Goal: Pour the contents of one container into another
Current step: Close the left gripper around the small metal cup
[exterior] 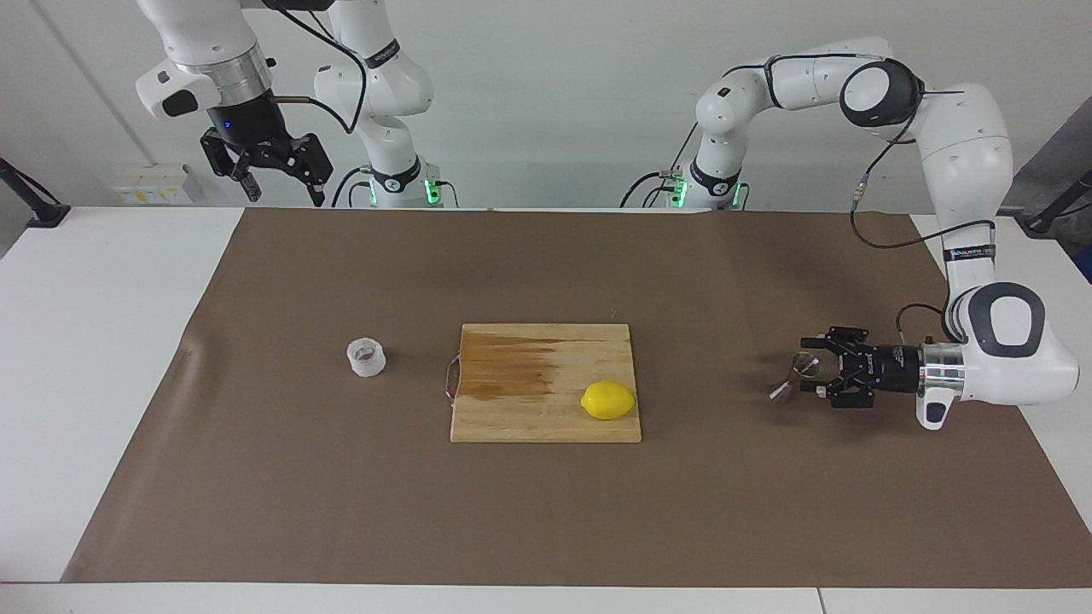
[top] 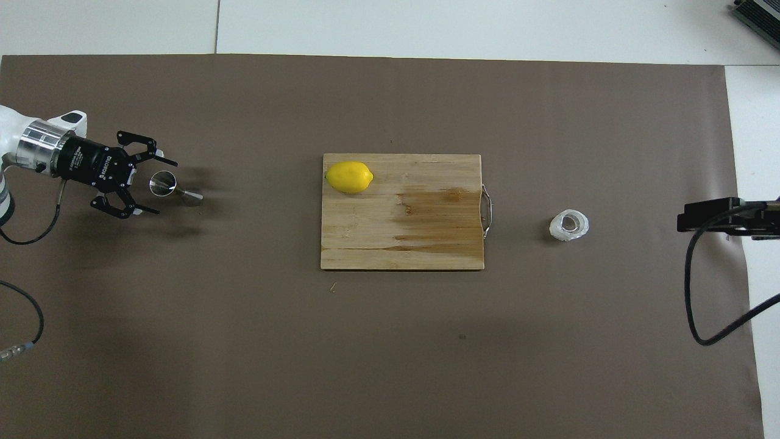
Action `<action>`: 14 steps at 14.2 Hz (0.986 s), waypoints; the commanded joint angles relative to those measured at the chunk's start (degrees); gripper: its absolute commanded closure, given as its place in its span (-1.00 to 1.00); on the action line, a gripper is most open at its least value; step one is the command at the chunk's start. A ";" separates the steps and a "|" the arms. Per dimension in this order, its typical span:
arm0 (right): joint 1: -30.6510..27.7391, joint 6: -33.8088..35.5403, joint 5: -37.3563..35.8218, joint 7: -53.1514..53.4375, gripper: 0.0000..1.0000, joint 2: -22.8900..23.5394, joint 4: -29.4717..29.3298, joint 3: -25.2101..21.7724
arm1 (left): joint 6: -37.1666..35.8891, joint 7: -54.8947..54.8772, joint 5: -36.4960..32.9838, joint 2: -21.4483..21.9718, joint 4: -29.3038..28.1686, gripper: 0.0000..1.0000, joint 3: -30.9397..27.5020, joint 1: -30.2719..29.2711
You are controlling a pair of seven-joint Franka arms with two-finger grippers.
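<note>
The small clear ribbed cup (exterior: 366, 357) stands on the brown mat toward the right arm's end of the table; it also shows in the overhead view (top: 569, 225). The steel hourglass jigger (exterior: 793, 378) stands on the mat toward the left arm's end (top: 175, 188). My left gripper (exterior: 808, 368) is low and level with the mat, open, with one finger on each side of the jigger's upper cone and not closed on it (top: 159, 188). My right gripper (exterior: 281, 189) waits open and empty, raised high near its base, well away from the cup.
A wooden cutting board (exterior: 529, 409) (top: 426, 244) with a metal handle lies mid-table between cup and jigger. A yellow lemon (exterior: 607, 400) sits on the board's corner nearest the jigger (top: 348, 177). A black cable hangs at the right arm's end (top: 701, 305).
</note>
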State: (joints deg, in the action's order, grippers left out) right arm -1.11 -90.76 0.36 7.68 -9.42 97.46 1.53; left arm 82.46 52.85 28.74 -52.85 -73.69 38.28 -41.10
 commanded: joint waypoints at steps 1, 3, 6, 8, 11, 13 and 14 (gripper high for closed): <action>-0.47 0.32 0.17 -1.09 -1.00 -0.78 0.45 -0.04 | 0.25 1.73 -1.23 -2.16 1.44 -1.00 2.15 -1.44; -0.47 0.32 0.17 -1.09 -1.00 -0.78 0.45 -0.04 | 0.16 3.56 -1.23 -2.25 0.83 -1.00 2.24 -1.70; -0.47 0.32 0.17 -1.18 -1.00 -0.78 0.45 -0.04 | 0.16 4.10 -1.23 -2.25 -0.23 -1.00 2.50 -1.79; -0.47 0.32 0.09 -1.09 -1.00 -0.78 0.45 -0.04 | 0.25 4.36 -1.14 -2.25 -0.66 -1.00 2.50 -1.88; -0.47 0.32 0.09 -1.09 -1.00 -0.78 0.45 -0.04 | 0.25 6.91 -1.14 -2.34 -0.93 -1.00 2.59 -2.23; -0.47 0.32 0.17 -1.18 -1.00 -0.78 0.45 -0.04 | 0.25 7.18 -0.97 -2.34 -0.93 -1.00 2.59 -2.41; -0.47 0.32 0.17 -1.18 -1.00 -0.78 0.45 -0.04 | 0.25 7.44 -0.97 -2.43 -1.02 -1.00 2.59 -2.32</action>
State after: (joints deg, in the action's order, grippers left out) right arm -1.11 -90.76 0.36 7.68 -9.42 97.46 1.53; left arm 82.46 58.71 28.59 -54.68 -74.08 39.47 -42.32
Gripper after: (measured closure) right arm 0.000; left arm 0.000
